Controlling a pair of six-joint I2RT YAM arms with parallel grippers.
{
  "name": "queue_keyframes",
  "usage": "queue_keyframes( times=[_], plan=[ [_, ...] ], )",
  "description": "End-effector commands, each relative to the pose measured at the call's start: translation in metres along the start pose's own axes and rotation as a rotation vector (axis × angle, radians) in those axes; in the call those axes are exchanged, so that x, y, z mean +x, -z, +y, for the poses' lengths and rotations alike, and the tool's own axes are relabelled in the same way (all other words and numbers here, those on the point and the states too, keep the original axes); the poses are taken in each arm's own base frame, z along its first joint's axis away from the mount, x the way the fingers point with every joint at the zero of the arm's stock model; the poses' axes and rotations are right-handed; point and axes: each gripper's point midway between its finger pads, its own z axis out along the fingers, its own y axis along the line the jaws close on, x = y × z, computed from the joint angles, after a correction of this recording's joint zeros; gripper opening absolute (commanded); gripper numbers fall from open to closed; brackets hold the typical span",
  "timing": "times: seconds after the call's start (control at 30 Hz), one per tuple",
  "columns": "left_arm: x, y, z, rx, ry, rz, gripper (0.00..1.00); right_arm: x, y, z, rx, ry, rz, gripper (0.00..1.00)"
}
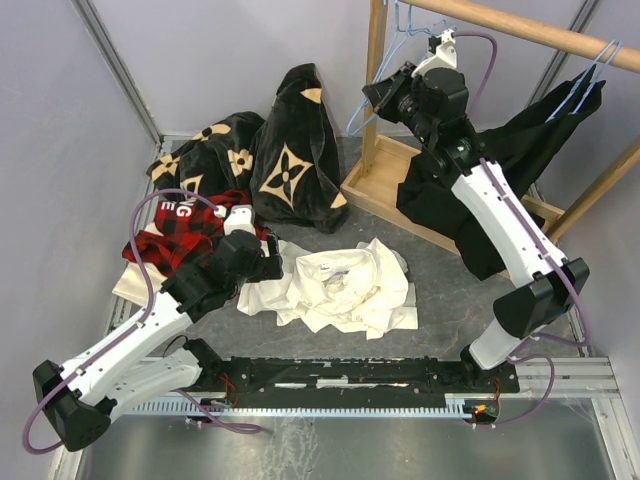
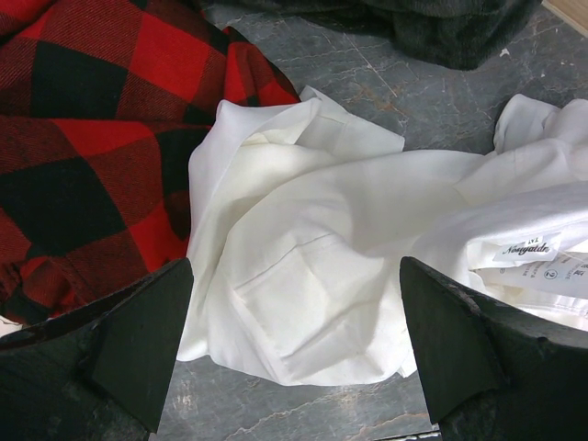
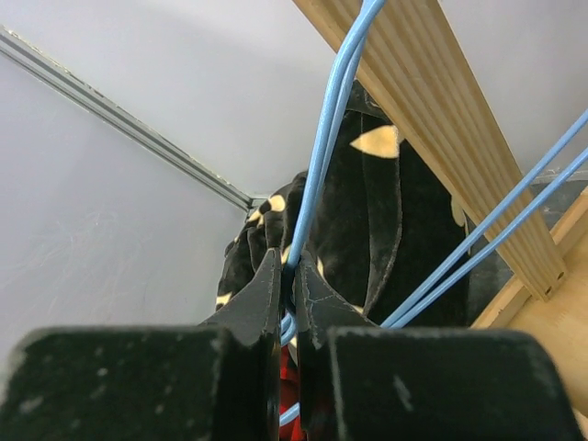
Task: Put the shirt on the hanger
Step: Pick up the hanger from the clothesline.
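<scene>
Early days: right gripper pinches the blue wire hanger at the far edge, left gripper open over the white shirt (crumpled, unhung).

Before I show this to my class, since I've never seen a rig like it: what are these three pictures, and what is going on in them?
This is a robot with two arms bolted at a table's near edge. One picture looks down from above; the other two come from a camera on each wrist. On the grey table lie a crumpled white shirt, a red-and-black plaid shirt and a black flowered garment. The left arm's fingers are open above the white shirt, holding nothing. The right arm's fingers are shut on a blue wire hanger up by a wooden rail.
</scene>
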Motion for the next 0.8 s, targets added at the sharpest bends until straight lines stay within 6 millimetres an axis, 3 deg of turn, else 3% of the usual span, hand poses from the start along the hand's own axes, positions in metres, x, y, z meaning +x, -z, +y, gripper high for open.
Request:
queue_keyframes(
  times=[0.0, 0.77],
  plan=[
    [-0.009, 0.003, 0.0, -0.003, 0.053, -0.035, 0.99, -0.034, 0.026, 0.015, -0.046, 0.024, -0.087, 0.0],
    [-0.009, -0.003, -0.003, -0.008, 0.043, -0.027, 0.99, -0.04, 0.052, -0.001, -0.018, 0.055, -0.066, 0.0]
  ],
)
